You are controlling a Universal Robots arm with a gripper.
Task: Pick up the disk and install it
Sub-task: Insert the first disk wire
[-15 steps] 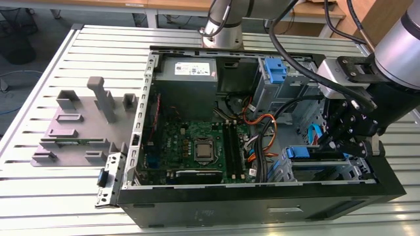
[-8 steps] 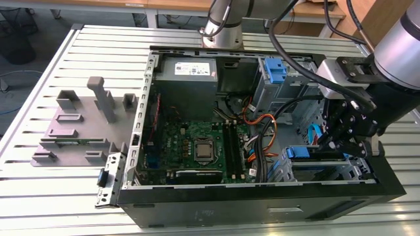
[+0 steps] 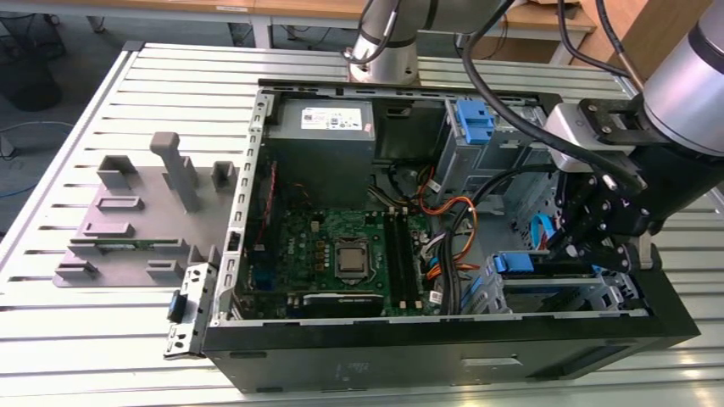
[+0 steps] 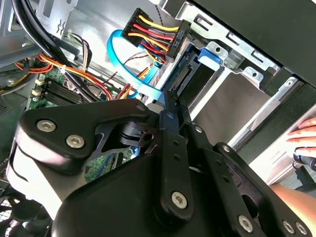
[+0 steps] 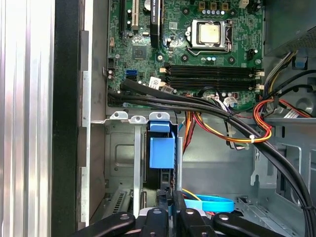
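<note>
The disk (image 3: 517, 264) stands on edge in the metal drive cage (image 3: 565, 297) at the near right corner of the open computer case, its blue carrier frame (image 5: 162, 148) facing the motherboard. In the second wrist view its connector end (image 4: 185, 74) shows beside a blue tab (image 4: 210, 54). My gripper (image 3: 562, 252) hangs just over the cage. Its fingers are shut, narrower than the disk, with their tips (image 5: 172, 197) at the disk's end (image 4: 170, 98). I cannot tell whether they touch it.
Black, orange and red cables (image 5: 237, 128) cross beside the cage, and a blue flat cable (image 4: 118, 54) loops near the fingers. A grey power-supply box (image 3: 322, 123) sits at the case's back. A grey fixture (image 3: 147, 212) lies at the exterior view's left. A person's hand (image 4: 306, 133) rests outside the case.
</note>
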